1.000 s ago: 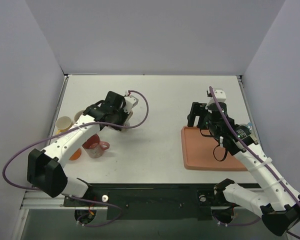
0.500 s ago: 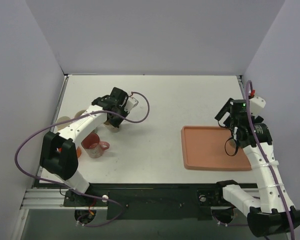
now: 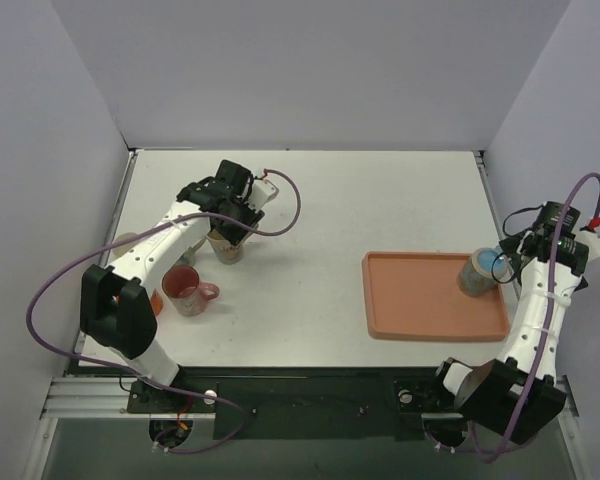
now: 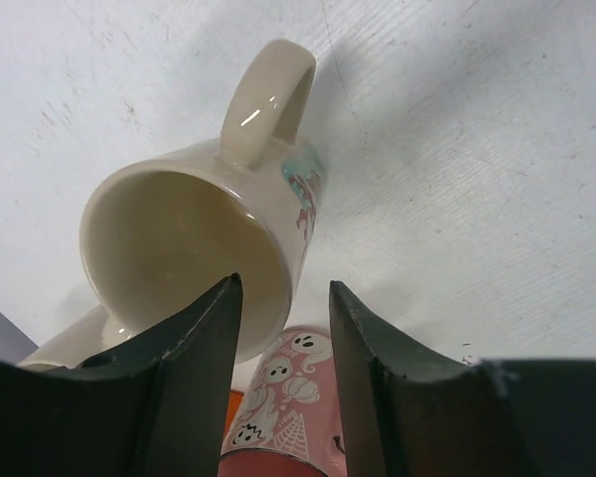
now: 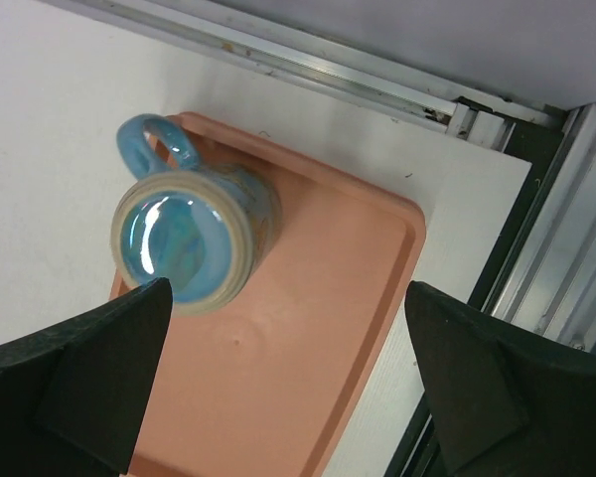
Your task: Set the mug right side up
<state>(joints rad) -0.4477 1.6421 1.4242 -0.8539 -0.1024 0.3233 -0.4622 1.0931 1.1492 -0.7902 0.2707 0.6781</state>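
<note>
Near the left edge of the tabletop [image 3: 360,200], item one: cream mug [image 4: 194,248], mouth facing up toward the wrist view, handle on the side away from the gripper. Whether it sits quite flat I cannot tell. Left gripper [image 4: 283,288]: partly spread, fingers astride the near wall of the rim, no squeeze evident.
Hazard: a sideways pull-out would likely hook that wall and tip the mug onto the pink mug [image 4: 278,397] just beside it.

Item two, by the right edge: blue mug [image 5: 184,243], upside down in the far right corner of the tray [image 5: 328,338]. Right gripper [image 5: 288,290]: spread wide above it, gripping nothing.
Hazard: a low sweep could clip the handle and knock the mug over the tray lip.

Only the cream mug looks right side up; I judge the blue one still has to be turned over.
</note>
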